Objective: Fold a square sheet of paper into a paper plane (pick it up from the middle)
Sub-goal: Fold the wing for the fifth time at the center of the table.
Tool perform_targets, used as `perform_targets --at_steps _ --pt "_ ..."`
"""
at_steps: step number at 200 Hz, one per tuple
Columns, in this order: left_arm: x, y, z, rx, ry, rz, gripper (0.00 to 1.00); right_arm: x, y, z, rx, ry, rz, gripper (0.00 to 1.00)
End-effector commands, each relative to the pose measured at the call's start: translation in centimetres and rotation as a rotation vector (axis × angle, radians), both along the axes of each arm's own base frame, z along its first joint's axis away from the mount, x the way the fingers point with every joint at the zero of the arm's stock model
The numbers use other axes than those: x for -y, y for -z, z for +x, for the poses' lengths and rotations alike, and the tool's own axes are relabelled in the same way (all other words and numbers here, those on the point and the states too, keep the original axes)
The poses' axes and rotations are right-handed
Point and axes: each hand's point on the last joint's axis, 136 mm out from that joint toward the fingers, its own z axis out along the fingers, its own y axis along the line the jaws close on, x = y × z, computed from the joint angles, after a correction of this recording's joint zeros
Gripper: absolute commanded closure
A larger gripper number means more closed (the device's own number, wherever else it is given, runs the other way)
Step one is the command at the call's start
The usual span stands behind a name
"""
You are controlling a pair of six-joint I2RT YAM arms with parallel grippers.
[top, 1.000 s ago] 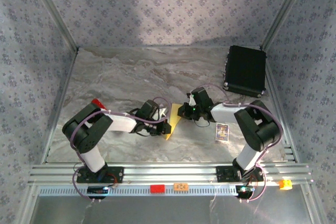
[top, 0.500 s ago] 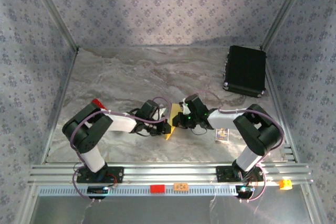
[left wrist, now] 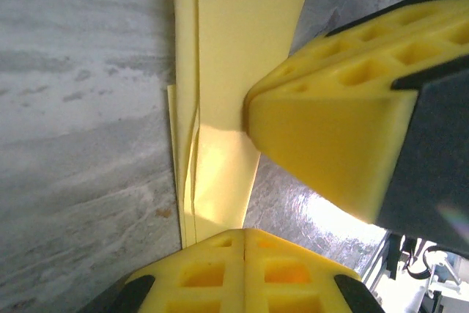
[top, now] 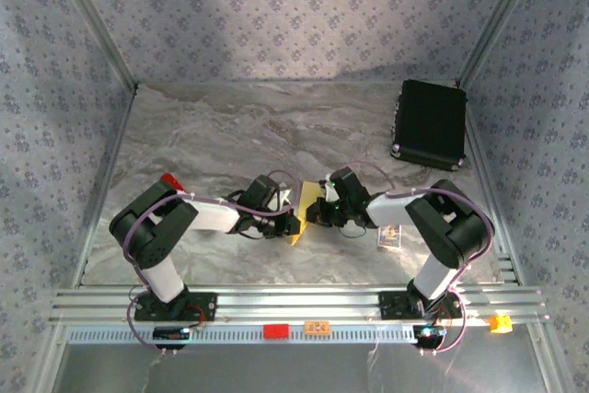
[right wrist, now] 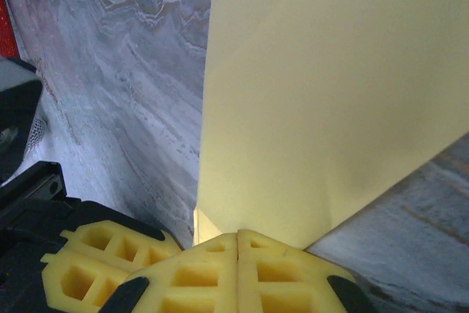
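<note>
Being pinched at one end by the left claw [left wrist: 245, 236], whose pads are being pressed together on the stacked edges, the square sheet of paper [left wrist: 245, 27] is being held over the middle of the surface [top: 212, 135], between the two arms, already creased into several layers. It is being carried up on edge rather than flat; whether its lower edge is touching the surface cannot be told. Just to the right, the right claw [right wrist: 238, 243] is being moved, shut, along the side of the same sheet, so close to the left one that the two are nearly touching. The paper is being judged very light, thin and limp: it is likely to be buckled or torn by any pull between two grips, and its smooth layers are likely to be slid over one another unless they are being caught together. A hold close to a fold line, through all the layers at once, is being judged the safest. Farther right, a small printed card [top: 390, 236] is being left lying apart, untouched. At the far right corner the black case [top: 431, 123] is being left shut, so nothing of any contents is being shown.
</note>
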Motion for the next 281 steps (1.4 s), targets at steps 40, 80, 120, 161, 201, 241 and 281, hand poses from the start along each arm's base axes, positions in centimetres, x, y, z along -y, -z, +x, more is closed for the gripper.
perform_targets --at_steps 40,80,120,161,201,241,281 --pt "-1.9 3.1 -1.8 -0.072 -0.006 0.112 1.0 0.5 -1.2 1.0 0.05 0.023 0.0 0.91" --pt "-1.9 3.0 -1.7 -0.069 -0.008 0.111 1.0 -0.2 0.0 0.5 0.024 -0.002 -0.014 0.9" --pt "-1.9 3.0 -1.8 -0.071 -0.005 0.111 1.0 1.3 0.4 2.5 0.023 0.054 -0.032 0.9" --pt "-1.9 3.1 -1.8 -0.072 -0.005 0.112 1.0 3.4 0.4 5.5 0.035 0.127 -0.038 0.9" --pt "-1.9 3.0 -1.9 -0.069 -0.006 0.112 1.0 4.6 0.2 7.4 0.029 0.183 -0.006 0.9" --pt "-1.9 2.9 -1.8 -0.067 -0.009 0.11 1.0 3.4 -3.0 7.1 0.085 0.137 0.029 0.89" --pt "-1.8 2.8 -1.8 -0.064 -0.003 0.108 1.0 0.8 -3.3 5.9 0.074 0.067 0.07 0.88"
